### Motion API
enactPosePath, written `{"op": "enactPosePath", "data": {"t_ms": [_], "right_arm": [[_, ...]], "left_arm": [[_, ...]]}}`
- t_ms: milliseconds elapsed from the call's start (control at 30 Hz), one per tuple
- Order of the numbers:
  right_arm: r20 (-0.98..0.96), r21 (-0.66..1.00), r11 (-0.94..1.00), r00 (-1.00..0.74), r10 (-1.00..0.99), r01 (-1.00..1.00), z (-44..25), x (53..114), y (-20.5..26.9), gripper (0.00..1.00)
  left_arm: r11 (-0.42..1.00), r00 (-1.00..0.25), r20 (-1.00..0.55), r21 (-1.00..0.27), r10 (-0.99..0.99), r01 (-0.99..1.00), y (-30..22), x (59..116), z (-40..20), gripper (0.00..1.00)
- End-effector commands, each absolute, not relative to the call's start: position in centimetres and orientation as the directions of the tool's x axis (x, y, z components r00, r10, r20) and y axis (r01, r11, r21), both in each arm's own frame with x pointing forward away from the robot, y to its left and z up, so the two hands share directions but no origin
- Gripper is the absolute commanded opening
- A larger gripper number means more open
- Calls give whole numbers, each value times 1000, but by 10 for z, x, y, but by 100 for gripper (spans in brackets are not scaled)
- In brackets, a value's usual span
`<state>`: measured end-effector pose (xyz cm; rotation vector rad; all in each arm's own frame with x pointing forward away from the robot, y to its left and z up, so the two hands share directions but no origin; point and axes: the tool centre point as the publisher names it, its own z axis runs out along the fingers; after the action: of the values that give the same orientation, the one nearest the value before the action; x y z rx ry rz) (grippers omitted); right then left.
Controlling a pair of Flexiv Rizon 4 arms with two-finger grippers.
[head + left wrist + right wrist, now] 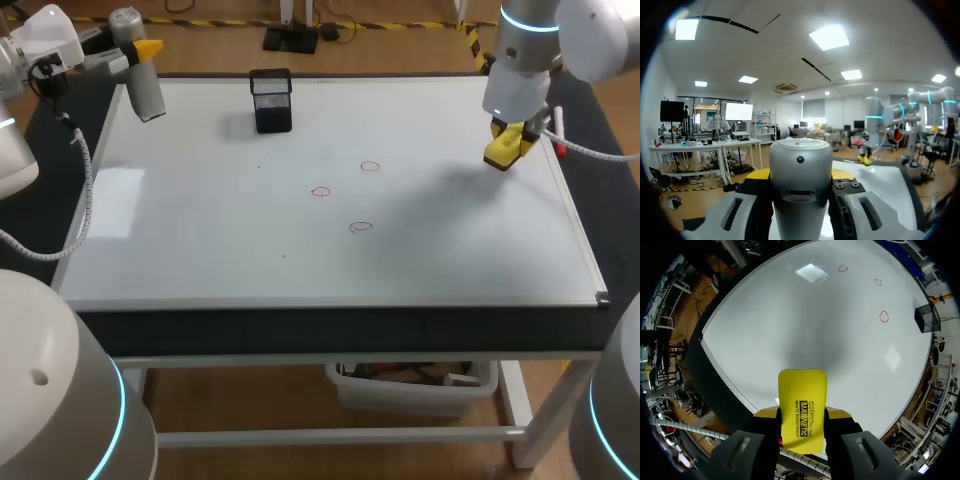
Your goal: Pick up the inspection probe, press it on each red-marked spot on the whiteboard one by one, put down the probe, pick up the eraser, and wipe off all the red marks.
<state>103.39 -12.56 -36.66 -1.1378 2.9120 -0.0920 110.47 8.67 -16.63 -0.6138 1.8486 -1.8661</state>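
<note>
A: In the head view, where are the task's things?
B: The whiteboard lies flat on the worktop. Three red marks are near its middle, none of them wiped. The left hand hangs above the far left corner and holds the inspection probe, which points down. The right hand is over the right side of the board with the yellow eraser. A black mesh holder stands near the far edge.
A: Which hand is nearer to the marks?
B: The right one, I judge. The marks lie to its left, toward the middle. The left hand is well apart from them.
A: And the left wrist view?
B: The probe stands upright across the two fingers. They press it from both sides, so this hand is clamped on it.
A: The right wrist view?
B: The fingers grip the eraser by its two long sides. Its long axis runs along the fingers, and the three marks lie ahead of it, across bare board. I think pressing the probe on the marks is the step in hand: the left hand must bring it over to them.
</note>
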Motion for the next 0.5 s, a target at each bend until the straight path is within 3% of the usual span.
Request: {"op": "enactPosePath", "data": {"t_ms": [33, 500], "right_arm": [[14, -59, 732, -734, -679, -678, -366, 1036, -126, 0], [14, -59, 732, -734, -679, -678, -366, 1036, -126, 0]], "left_arm": [[4, -827, -17, -1000, -562, 18, 78, 1100, -161, 0], [-62, -940, 16, -998, -342, 6, -3, 1031, -165, 0]]}}
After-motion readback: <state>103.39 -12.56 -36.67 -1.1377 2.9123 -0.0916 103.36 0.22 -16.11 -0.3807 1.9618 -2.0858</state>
